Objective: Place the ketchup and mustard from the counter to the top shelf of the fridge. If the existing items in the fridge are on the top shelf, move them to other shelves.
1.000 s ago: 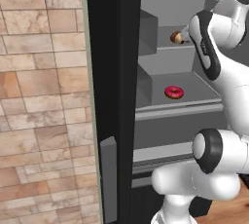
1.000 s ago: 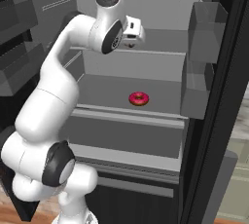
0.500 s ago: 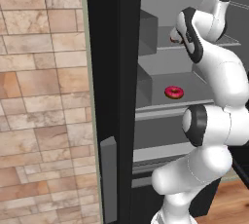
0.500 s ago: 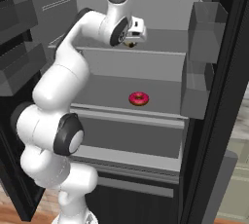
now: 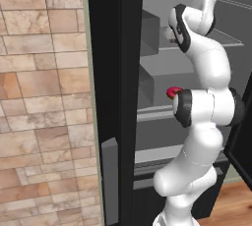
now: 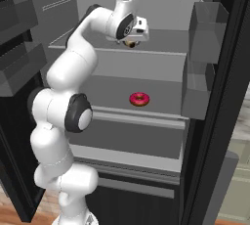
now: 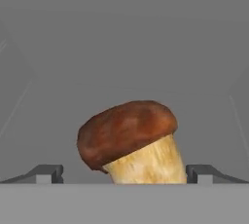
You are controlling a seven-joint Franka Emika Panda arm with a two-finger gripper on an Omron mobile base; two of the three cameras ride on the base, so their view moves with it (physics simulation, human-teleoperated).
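Up top, tool (image 7: 124,172) spread wide, empty, straddling a brown-capped, pale-stemmed mushroom-shaped lump (image 7: 130,142) on the flat grey top shelf (image 6: 166,40). Glossy pink ring donut (image 6: 139,99) sits on the lower shelf (image 6: 161,94).

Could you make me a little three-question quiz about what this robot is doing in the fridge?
1. True or false: the gripper is open.
2. Which shelf holds the donut? A) top shelf B) the shelf below it C) door bin
3. Fill in: the brown lump sits on the ___ shelf, between the fingertips.

Key: 1 true; 2 B; 3 top.
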